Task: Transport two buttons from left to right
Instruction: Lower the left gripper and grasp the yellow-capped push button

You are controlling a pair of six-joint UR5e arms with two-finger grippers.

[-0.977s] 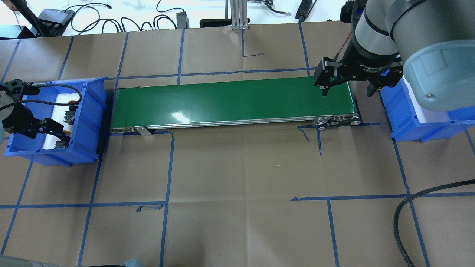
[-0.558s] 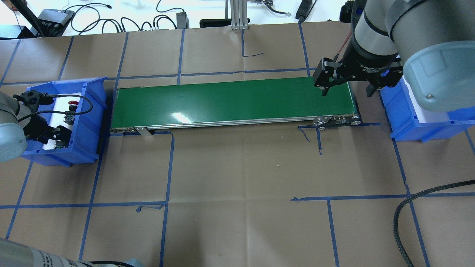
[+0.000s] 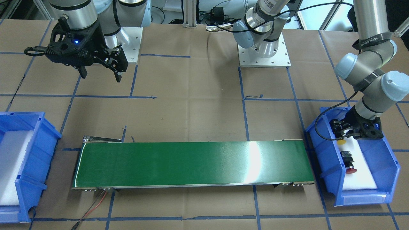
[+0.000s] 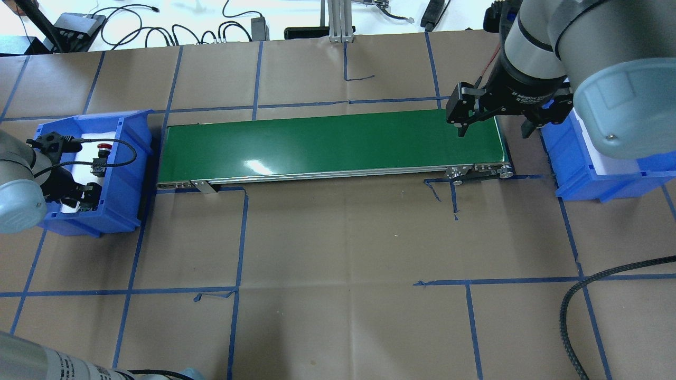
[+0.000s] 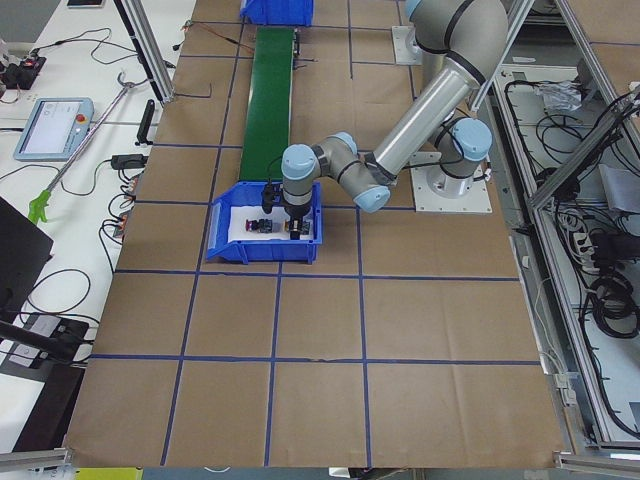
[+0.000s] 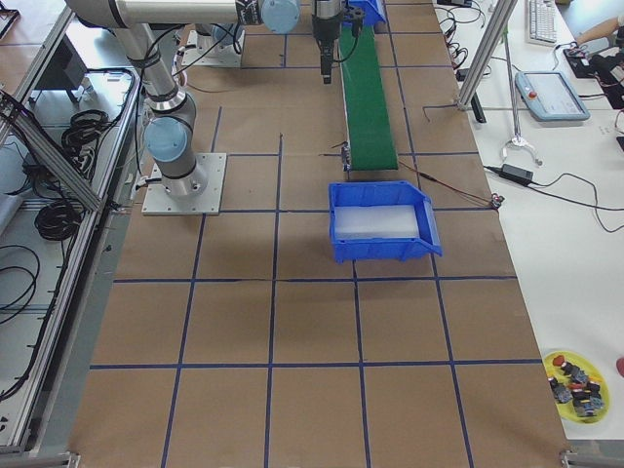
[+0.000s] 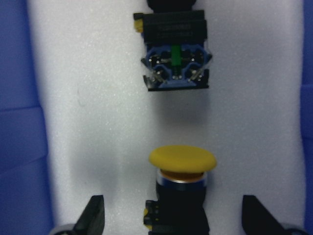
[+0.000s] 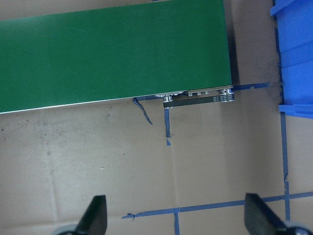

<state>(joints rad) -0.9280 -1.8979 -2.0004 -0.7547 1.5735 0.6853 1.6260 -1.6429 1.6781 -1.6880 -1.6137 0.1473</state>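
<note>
1. Exterior front-facing: the left end effector is lowered into the blue left bin at the view's right, fingers spread wide. The yellow button lies on the bin's white foam right at the fingertips. The red button lies just beside it on the same foam, apart from the end effector. The right end effector hangs wide open and empty above the brown-papered tabletop. The green conveyor belt runs between the left bin and the foam-lined right bin.
2. Overhead exterior: the left end effector sits inside the left bin at its near end. The red button lies further back in that bin. The right end effector hangs spread wide over the belt's right end, next to the right bin.
3. Exterior left: the near arm reaches down into the left bin; both buttons show as small dark shapes on the foam beneath it.
4. Exterior right: the right end effector hangs beside the belt's near end. A yellow dish of small parts sits at the tabletop's corner.
5. Left wrist-mounted: the two fingers stand wide apart on either side of the yellow button's body, clear of it. The red button's terminal end faces the camera and its cap is out of sight.
6. Right wrist-mounted: the fingers are wide apart with nothing between them, above bare paper and blue tape just off the belt's end.
</note>
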